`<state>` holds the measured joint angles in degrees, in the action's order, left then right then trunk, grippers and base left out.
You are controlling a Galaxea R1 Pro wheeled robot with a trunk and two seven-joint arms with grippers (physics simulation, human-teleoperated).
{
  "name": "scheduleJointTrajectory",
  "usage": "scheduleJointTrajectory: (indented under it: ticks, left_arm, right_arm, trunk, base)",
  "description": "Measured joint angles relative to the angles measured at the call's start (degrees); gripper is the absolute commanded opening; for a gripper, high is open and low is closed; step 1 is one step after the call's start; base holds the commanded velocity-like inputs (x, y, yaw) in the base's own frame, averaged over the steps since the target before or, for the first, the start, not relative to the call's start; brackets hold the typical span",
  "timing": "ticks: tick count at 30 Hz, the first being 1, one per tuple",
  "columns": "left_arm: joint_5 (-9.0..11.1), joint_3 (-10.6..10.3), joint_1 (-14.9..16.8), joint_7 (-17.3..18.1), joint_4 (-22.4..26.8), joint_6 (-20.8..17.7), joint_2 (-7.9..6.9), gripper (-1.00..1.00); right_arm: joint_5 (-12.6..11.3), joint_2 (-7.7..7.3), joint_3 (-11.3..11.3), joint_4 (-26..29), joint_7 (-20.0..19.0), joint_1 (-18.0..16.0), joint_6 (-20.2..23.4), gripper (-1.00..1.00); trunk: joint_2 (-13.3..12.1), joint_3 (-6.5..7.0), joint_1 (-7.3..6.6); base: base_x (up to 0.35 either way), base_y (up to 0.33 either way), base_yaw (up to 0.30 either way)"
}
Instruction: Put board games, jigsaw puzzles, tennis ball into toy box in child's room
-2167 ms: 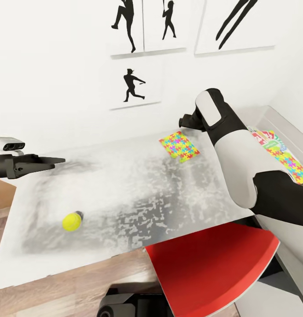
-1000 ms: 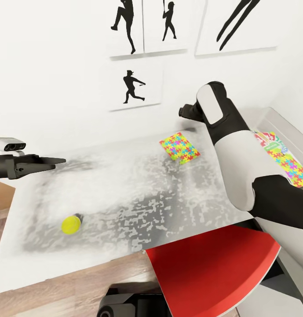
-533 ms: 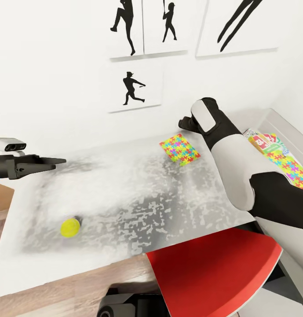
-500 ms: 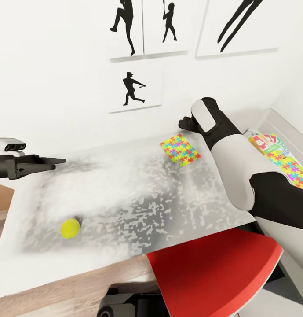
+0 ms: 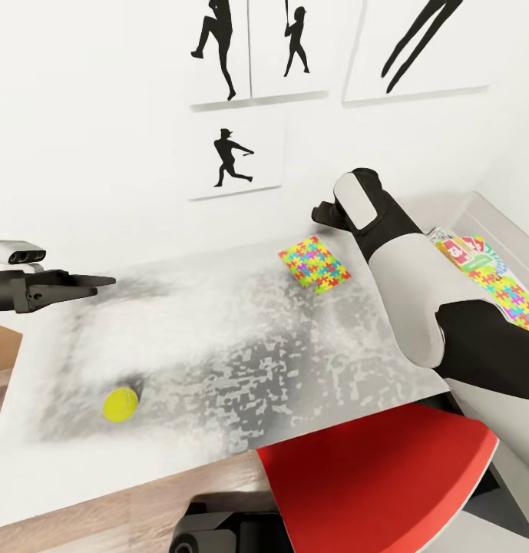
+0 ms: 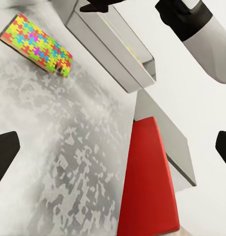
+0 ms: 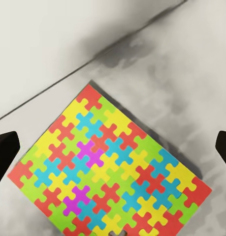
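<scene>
The left gripper (image 5: 103,281) is hanging above the table's (image 5: 218,338) left edge, its dark fingers pointing toward the middle of the top. In the left wrist view its two fingertips (image 6: 4,157) are standing wide apart at the frame's edges with nothing between them, so the jaws are spread and empty.

The ball (image 5: 120,404) is sitting near the table's front left corner, well apart from the left gripper and casting a small dark shadow.

Black silhouette pictures (image 5: 229,157) are hanging on the white wall behind the table.

One puzzle (image 5: 315,263) is lying flat near the back edge, right of the middle, turned at an angle to that edge. The right wrist view is looking straight down on this puzzle (image 7: 110,172), with the right gripper's fingertips (image 7: 5,152) spread wide at either side of it and not touching it; the jaws are parted and holding nothing. In the head view the right gripper (image 5: 323,215) is hovering close over the puzzle's back corner.

A red chair (image 5: 379,476) is sitting under the table's front edge.

The toy box (image 5: 494,219) is standing at the table's right end. Inside it, a second puzzle (image 5: 514,296) is lying over a board game (image 5: 457,249) with a red and green cover.
</scene>
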<state>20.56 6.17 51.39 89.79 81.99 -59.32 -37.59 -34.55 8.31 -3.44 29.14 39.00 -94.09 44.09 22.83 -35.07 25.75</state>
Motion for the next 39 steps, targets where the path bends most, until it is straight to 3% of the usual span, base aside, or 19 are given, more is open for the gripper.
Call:
scheduleJointTrajectory:
  ticks: [11, 29, 39]
  left_arm:
    - [0.0, 0.0, 0.0, 0.0, 0.0, 0.0, -0.09, 1.0]
    - [0.0, 0.0, 0.0, 0.0, 0.0, 0.1, -0.01, 1.0]
    - [0.0, 0.2, 0.0, 0.0, 0.0, 0.0, -0.07, 1.0]
  right_arm:
    - [0.1, 0.08, 0.0, 0.0, -0.1, -0.1, 0.0, 1.0]
    - [0.2, 0.08, -0.3, 0.0, -0.3, 0.0, -0.5, 1.0]
    - [0.3, 0.08, -0.4, 1.6, -6.9, -0.1, -0.4, 1.0]
  trunk:
    - [0.0, -0.24, 0.01]
    - [0.0, -1.85, 0.01]
    - [0.0, -2.8, 0.01]
  base:
    - [0.005, 0.0, 0.0]
    - [0.0, 0.0, 0.0]
    - [0.0, 0.0, 0.0]
